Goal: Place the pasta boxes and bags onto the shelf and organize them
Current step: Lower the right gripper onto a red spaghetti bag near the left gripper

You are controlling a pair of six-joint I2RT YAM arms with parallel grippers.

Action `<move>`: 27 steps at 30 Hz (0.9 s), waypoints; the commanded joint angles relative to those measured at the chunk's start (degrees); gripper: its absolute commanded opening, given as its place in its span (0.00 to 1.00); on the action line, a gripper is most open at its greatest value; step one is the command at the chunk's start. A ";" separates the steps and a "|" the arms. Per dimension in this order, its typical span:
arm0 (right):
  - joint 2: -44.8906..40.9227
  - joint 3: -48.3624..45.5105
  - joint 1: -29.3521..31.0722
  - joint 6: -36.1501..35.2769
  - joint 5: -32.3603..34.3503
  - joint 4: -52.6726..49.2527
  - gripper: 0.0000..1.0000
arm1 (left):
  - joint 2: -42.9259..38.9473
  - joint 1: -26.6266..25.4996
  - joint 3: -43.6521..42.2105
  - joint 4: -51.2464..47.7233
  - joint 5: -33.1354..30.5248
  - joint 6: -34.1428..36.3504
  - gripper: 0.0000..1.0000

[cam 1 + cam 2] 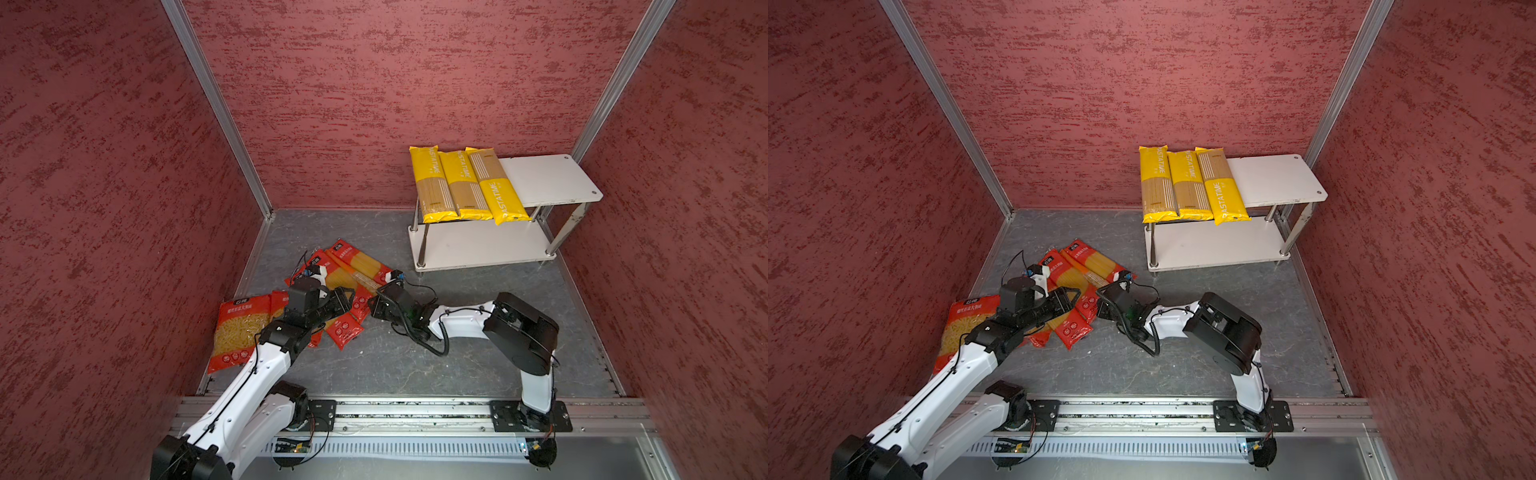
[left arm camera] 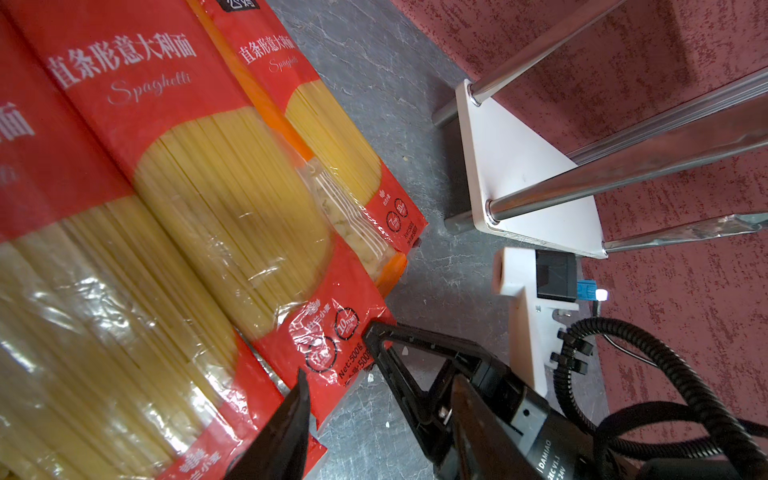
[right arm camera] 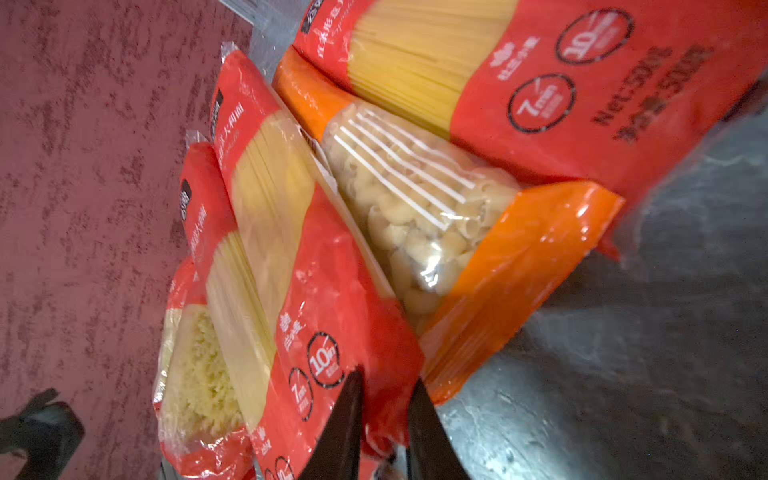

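Three yellow spaghetti packs (image 1: 461,183) lie side by side on the top board of the shelf (image 1: 548,178). The right part of that board is bare, and so is the lower board. All other packs sit in a pile on the desk (image 1: 415,357), well apart from the shelf.

Right gripper (image 3: 386,409): jaws drawn close on the end seam of a red spaghetti pack (image 3: 324,257). As far as the wrist view shows, they pinch film, not pasta. That pack lies partly over an orange short-pasta pack (image 3: 457,232), and a second red spaghetti pack (image 3: 230,291) touches its other long edge.

Left gripper (image 1: 347,297): jaws apart, empty, hovering over the same pile just beside the right one.

Step in hand, by my reading: lift this red pack clear and carry it to the shelf.

Doing it well:
- The seam grip looks thin, so the film may slip or tear. A deeper bite over the strands would be safer.
- A long pack will likely sag from one end. The left gripper is well placed to take the middle.
- Raise slowly and peel it off the orange pack rather than dragging that along.
- Set it down parallel to the yellow ones on the bare part of the top board, ends flush.
- The wide red short-pasta pack (image 1: 239,328) at the pile's left edge is best left undisturbed.
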 commanded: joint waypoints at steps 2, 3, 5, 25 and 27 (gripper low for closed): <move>-4.86 -4.50 -0.51 3.11 4.26 1.80 0.08 | -0.79 -0.21 -0.71 1.67 0.43 -0.28 0.55; -6.04 -6.02 -0.65 3.69 4.67 2.30 0.06 | -0.76 -0.26 -0.75 1.84 0.60 -0.41 0.55; -8.20 -8.93 -0.96 4.97 4.53 2.91 0.03 | -0.67 -0.27 -0.92 2.01 0.77 -0.62 0.54; -32.47 -23.87 4.80 -0.53 -7.00 -27.89 0.38 | 6.23 -3.08 -4.18 7.93 0.45 -6.87 0.54; -35.69 -24.58 4.22 -2.01 -4.14 -29.44 0.42 | 5.49 -3.89 -3.79 5.86 -1.19 -6.64 0.54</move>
